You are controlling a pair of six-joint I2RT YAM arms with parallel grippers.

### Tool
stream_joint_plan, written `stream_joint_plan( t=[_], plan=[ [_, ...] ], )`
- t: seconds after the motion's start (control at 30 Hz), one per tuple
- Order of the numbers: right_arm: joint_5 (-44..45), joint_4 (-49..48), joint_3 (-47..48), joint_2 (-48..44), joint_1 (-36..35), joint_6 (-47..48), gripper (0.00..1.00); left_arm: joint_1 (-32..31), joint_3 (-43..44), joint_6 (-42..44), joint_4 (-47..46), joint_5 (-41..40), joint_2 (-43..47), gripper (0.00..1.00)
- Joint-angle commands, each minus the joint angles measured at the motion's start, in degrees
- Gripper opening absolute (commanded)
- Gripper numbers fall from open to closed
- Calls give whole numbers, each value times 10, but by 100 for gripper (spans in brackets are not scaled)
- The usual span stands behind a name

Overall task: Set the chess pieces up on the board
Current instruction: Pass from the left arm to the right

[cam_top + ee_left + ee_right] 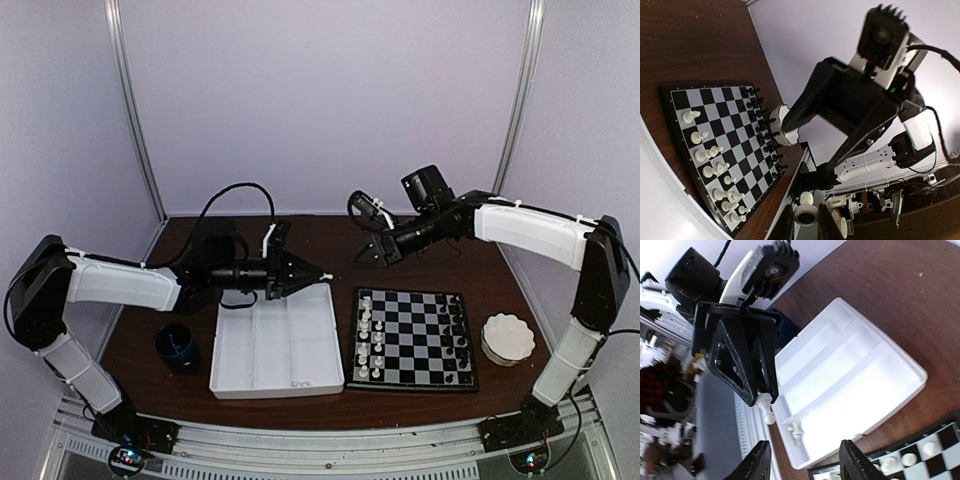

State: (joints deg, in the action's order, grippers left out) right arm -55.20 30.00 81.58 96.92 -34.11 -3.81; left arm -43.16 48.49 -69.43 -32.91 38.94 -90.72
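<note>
My left gripper is shut on a white pawn, held in the air over the far right corner of the white tray. In the left wrist view the pawn sits base-first between the fingers. My right gripper hangs open just right of it, facing it, with nothing between its fingers. The board lies right of the tray, with white pieces along its left columns and black pieces along its right. Two white pieces lie in the tray.
A white scalloped bowl stands right of the board. A dark blue cup stands left of the tray. Both arms reach in over the back half of the brown table, with walls close behind and beside them.
</note>
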Motion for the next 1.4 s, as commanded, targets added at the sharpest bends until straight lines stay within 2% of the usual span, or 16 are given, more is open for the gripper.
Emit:
stream_joint_plan(
  t=[0.0, 0.07, 0.3, 0.47, 0.8, 1.0, 1.07, 1.13, 1.23, 1.3, 1.37],
  plan=[
    [-173, -252, -69, 27, -11, -254, 50, 5, -10, -18, -99, -38, 10, 15],
    [-187, -327, -85, 33, -12, -312, 51, 5, -10, -26, -113, -40, 5, 15],
    [-197, -395, -94, 44, -20, -374, 49, 5, -8, -44, -144, -41, -14, 15],
    [-201, -451, -102, 42, -21, -415, 43, 5, -10, -49, -153, -41, -21, 15],
    [-193, -458, -104, 41, -21, -420, 24, 5, -16, -53, -163, -40, -25, 14],
    [-187, -433, -102, 37, -21, -392, 11, 6, -20, -49, -162, -44, -26, 14],
    [-178, -391, -96, 34, -21, -360, 7, 6, -20, -48, -162, -45, -27, 17],
    [-167, -325, -81, 33, -21, -306, 4, 7, -20, -40, -157, -47, -25, 26],
    [-125, -128, -23, 31, -15, -145, 2, 17, -9, 1, -111, -33, -10, 39],
    [-52, 25, 25, 30, -14, -4, 1, 33, 11, 63, -16, -27, 14, 44],
    [34, 120, 54, 26, -14, 103, 1, 49, 52, 157, 122, -33, 43, 47]
  ],
)
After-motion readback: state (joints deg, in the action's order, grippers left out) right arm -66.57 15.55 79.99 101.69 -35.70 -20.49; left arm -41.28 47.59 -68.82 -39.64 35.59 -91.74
